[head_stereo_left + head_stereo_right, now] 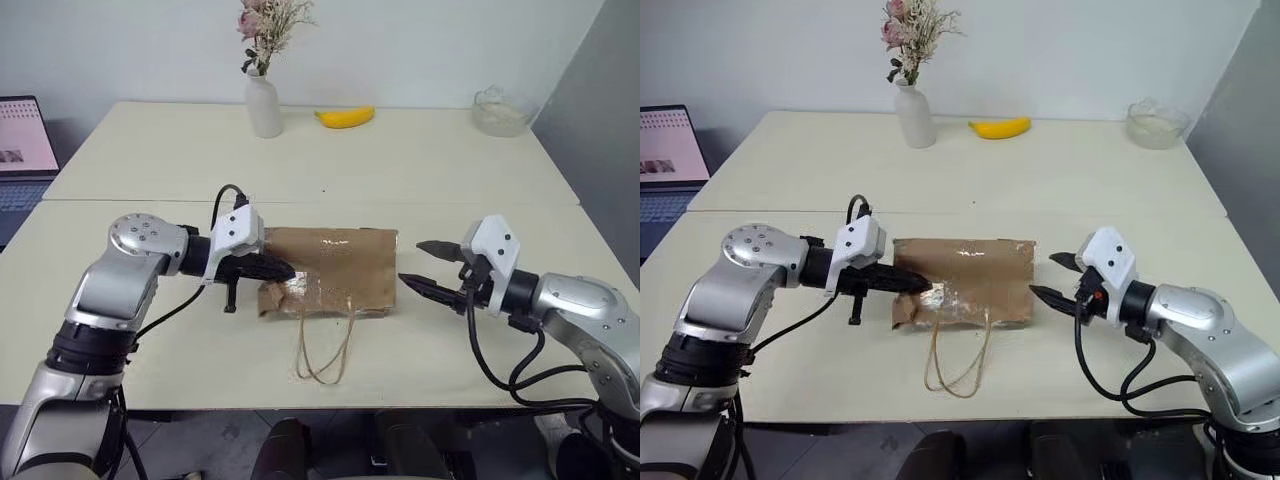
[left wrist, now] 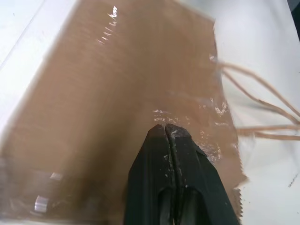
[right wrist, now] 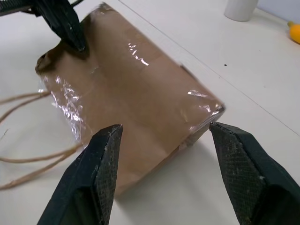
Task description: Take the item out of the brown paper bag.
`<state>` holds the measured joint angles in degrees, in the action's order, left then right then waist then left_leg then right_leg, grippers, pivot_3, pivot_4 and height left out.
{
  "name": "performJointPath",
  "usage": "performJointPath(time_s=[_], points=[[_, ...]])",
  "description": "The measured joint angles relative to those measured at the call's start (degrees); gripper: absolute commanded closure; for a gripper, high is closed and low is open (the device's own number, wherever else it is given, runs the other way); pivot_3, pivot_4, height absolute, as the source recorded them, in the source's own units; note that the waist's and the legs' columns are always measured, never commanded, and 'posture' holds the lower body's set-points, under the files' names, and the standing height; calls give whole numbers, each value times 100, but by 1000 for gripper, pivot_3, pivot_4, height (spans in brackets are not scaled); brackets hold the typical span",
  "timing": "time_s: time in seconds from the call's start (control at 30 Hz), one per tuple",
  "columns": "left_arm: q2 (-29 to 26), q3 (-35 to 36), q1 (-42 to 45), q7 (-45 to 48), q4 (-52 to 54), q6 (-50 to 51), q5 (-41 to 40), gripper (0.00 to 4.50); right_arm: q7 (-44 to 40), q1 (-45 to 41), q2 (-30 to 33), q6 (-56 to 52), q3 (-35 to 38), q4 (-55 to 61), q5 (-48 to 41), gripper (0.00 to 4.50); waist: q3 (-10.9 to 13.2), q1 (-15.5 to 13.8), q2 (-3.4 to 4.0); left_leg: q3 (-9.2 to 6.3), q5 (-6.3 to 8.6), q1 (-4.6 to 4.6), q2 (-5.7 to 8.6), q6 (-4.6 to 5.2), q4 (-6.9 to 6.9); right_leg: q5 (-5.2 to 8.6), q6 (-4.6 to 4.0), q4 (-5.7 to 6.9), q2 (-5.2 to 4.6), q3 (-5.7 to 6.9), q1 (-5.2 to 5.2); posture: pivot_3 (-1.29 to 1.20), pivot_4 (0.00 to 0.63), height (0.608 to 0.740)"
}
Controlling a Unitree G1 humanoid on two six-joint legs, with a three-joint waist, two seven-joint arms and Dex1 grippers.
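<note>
The left gripper (image 1: 282, 270), black fingers pressed together and empty, rests its tips on the left end of the crumpled brown paper bag (image 1: 335, 268). The bag lies flat on the table (image 1: 420, 170), long axis running left to right, cord handles (image 1: 325, 355) trailing toward the robot. The right gripper (image 1: 422, 268) gapes wide and empty, just off its right end.

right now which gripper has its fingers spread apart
The right gripper: its fingers stand wide apart at the bag's right end. The left gripper has its fingers pressed together at the left end.
</note>
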<state>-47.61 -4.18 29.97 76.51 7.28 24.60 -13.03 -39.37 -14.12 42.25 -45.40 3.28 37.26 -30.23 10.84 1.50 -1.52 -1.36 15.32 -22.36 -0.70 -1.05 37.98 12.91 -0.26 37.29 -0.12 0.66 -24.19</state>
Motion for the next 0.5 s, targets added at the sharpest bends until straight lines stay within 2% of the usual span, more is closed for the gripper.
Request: performJointPath(time_s=[0.1, 0.17, 0.27, 0.37, 0.5], points=[[-241, 136, -452, -67, 535, -414, 0, 2729, -102, 19, 101, 18, -4, -49, -9, 1385, 0, 3, 0, 0, 0, 2, -2, 0, -3, 0, 0, -3, -4, -7, -1, 0, 150, 740], [-276, 265, -753, -112, 861, -686, -29, 2037, -207, 49, 186, 21, -11, -66, -22, 1385, 0, -3, 0, 0, 0, 2, -1, 0, -3, 0, 0, -5, -5, -6, 0, 0, 150, 740], [-269, 334, -1404, -233, 1330, -1307, 5, 1224, -408, 176, 322, 7, -54, -64, -59, 1385, 0, -7, 1, 0, 0, 6, -2, 0, -3, 0, 0, -7, -10, -11, 3, 0, 150, 740], [-328, 134, -1860, -202, 1434, -2008, 232, 1224, -585, 225, 430, 4, -188, -46, -92, 1385, 0, -18, 1, 1, 0, 12, -1, 0, -2, 0, -1, -4, -10, -6, 7, 0, 150, 740], [-426, -131, -2006, -211, 1196, -2939, 689, 1224, -690, 364, 539, 3, -198, 14, -152, 1385, -1, -28, 1, 5, 0, 24, -1, 0, -3, -1, -2, -3, -9, -1, 15, 0, 150, 740]])
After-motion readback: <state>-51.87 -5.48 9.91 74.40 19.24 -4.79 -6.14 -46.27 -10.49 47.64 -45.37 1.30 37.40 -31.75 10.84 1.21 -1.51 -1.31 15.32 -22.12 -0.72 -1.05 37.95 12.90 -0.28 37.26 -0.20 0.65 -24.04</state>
